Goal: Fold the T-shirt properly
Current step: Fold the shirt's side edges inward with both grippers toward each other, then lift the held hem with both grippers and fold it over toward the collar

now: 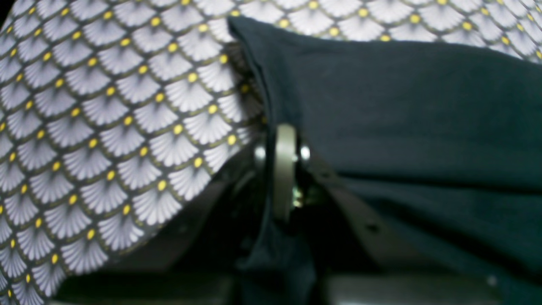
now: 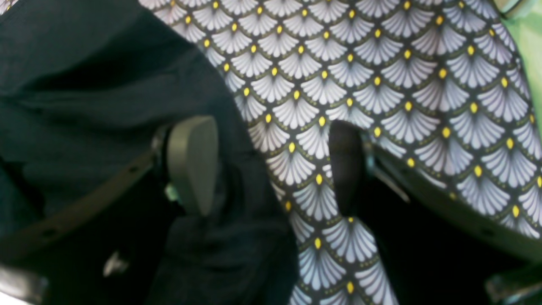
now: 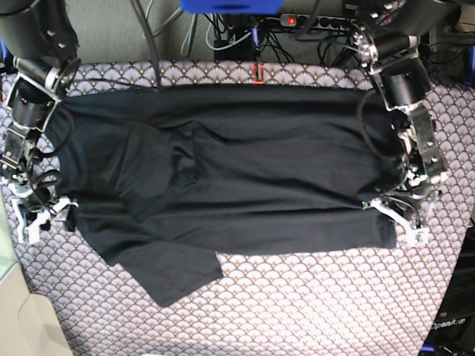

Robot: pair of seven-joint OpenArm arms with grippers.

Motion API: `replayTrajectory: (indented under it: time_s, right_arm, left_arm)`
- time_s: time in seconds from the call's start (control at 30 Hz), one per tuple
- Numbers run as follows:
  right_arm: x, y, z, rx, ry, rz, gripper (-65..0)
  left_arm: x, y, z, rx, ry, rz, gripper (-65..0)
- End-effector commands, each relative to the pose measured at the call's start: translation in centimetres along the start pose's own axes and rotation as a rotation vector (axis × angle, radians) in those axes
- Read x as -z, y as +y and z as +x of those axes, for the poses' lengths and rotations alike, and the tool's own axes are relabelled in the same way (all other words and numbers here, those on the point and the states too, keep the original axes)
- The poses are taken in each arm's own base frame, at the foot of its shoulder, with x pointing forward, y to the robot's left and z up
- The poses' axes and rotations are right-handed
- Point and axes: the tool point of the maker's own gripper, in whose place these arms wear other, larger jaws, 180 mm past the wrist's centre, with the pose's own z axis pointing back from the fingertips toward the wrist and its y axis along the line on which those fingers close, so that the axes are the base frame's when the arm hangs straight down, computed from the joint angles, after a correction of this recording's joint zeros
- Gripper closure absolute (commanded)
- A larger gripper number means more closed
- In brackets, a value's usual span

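The black T-shirt (image 3: 245,170) lies spread across the scallop-patterned tablecloth (image 3: 312,297), with one sleeve (image 3: 182,278) sticking out toward the front. At the shirt's right edge in the base view, my left gripper (image 3: 397,215) is shut. The left wrist view shows its jaws (image 1: 283,169) pinched together on a fold of the T-shirt (image 1: 402,106). My right gripper (image 3: 44,215) rests at the shirt's left edge. Seen from the right wrist, it (image 2: 269,165) stands open. One finger (image 2: 192,163) lies against the T-shirt (image 2: 84,84) and the other (image 2: 345,165) is over bare cloth.
Cables and a power strip (image 3: 297,22) run behind the table's back edge. A green surface (image 2: 527,42) shows past the tablecloth (image 2: 381,84) in the right wrist view. A pale surface (image 3: 15,319) lies beside the table's front left corner.
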Motion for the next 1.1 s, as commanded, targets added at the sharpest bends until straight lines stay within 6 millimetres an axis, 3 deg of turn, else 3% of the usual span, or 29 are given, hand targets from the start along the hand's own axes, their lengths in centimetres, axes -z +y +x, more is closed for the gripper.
replayTrajectory:
  time_s: [0.0,0.17,0.6,0.73,0.97,1.07]
  right_arm:
    - [-0.2,-0.9,2.8,-0.003,-0.074,-0.015,-43.1]
    - [0.5,-0.6,-0.5,0.059,0.003,0.007,-43.1]
    - [0.9,-0.2,-1.7,0.099,0.019,0.024,-41.5]
    - [1.0,-0.1,-1.8,0.098,0.022,0.026,-29.6]
    - [1.1,0.3,-2.0,0.073,0.037,0.037,-1.4]
    - [1.3,1.0,-2.1,0.037,0.051,0.057,0.0]
  left_arm:
    - [-0.3,0.5,2.8,0.002,-0.073,0.007,0.0]
    - [-0.3,0.5,2.8,0.002,-0.072,0.007,0.0]
    - [-0.2,0.2,2.6,-0.001,-0.069,0.002,0.0]
    - [-0.2,0.1,2.6,-0.002,-0.069,0.001,0.0]
    - [-0.2,0.2,2.6,-0.001,-0.069,0.002,0.0]
    - [-0.2,0.3,2.6,0.0,-0.069,0.003,0.0]
